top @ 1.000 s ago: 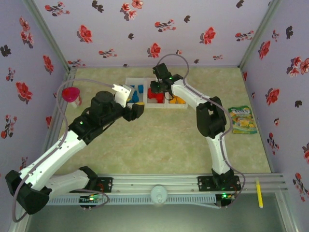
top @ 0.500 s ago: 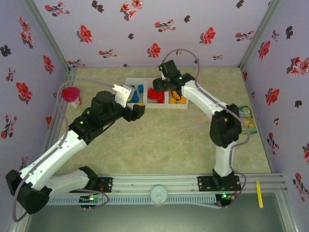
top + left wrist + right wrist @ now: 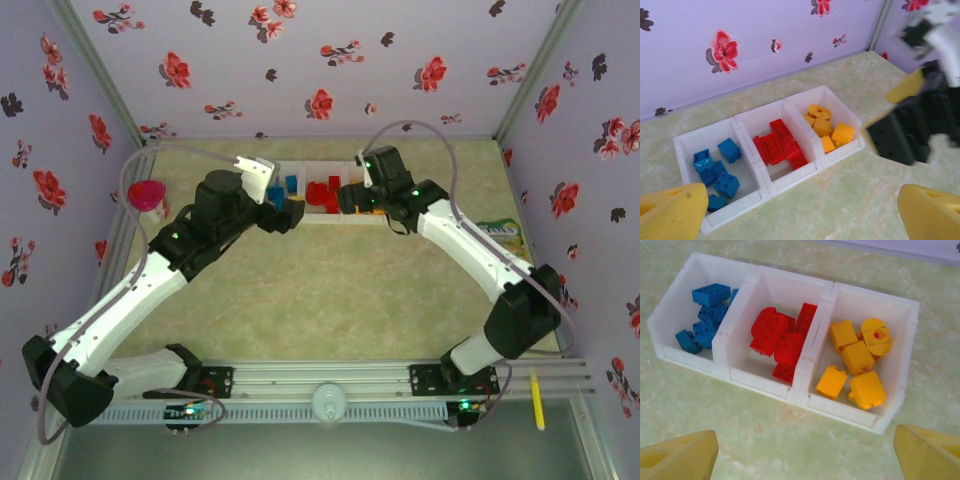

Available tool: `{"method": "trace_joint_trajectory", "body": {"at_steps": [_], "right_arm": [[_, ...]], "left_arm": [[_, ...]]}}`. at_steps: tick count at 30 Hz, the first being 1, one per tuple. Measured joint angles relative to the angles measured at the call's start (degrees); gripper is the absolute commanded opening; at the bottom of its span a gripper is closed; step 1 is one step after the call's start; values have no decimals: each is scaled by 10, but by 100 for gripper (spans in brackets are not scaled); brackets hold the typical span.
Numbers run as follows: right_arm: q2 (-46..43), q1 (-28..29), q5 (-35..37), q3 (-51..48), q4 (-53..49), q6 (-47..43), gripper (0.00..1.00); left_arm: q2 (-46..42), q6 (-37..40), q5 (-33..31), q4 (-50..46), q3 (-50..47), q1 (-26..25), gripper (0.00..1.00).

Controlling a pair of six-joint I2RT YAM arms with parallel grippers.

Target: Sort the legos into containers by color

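top view: left gripper and right gripper flank the white containers at the far side.
left wrist view: left jaws spread wide, holding nothing; blue legos left, red legos middle, yellow legos right.
right wrist view: right jaws equally wide, empty. sorting looks complete; retreat high, fingers off container walls.

lilac walls with red flowers enclose a green marbled tabletop.
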Motion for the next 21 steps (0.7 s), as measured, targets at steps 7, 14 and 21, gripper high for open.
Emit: {"method": "trace_joint_trajectory", "body": {"at_steps": [7, 14, 21], "right_arm": [[-44, -11, 12, -7, -17, -15, 99], [-83, -89, -3, -26, -28, 5, 99], [-162, -160, -6, -85, -22, 24, 100]], "left_arm": [[41, 8, -31, -2, 14, 27, 100], [95, -11, -84, -56, 107, 104, 100], [101, -35, -143, -84, 84, 190, 100]]}}
